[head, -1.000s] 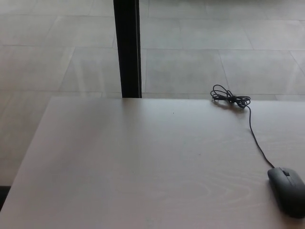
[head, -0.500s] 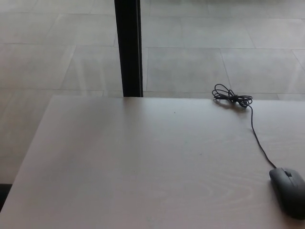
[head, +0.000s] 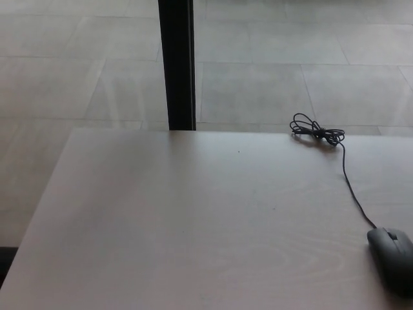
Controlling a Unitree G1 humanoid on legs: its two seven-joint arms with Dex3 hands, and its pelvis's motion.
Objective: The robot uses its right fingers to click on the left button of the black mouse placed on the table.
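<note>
Neither hand shows in the head view, so their fingers cannot be judged. On the pale wooden tabletop (head: 193, 219) the black mouse (head: 392, 258) lies at the near right, partly cut off by the picture's right edge. Its cable (head: 352, 187) runs away to a tangled coil (head: 315, 132) by the far edge. Left of the mouse the surface lies bare. Beyond the far edge stands a black post (head: 177, 64) on the tiled floor (head: 290, 64).

Single head view, angled down over table (head: 161, 226).
</note>
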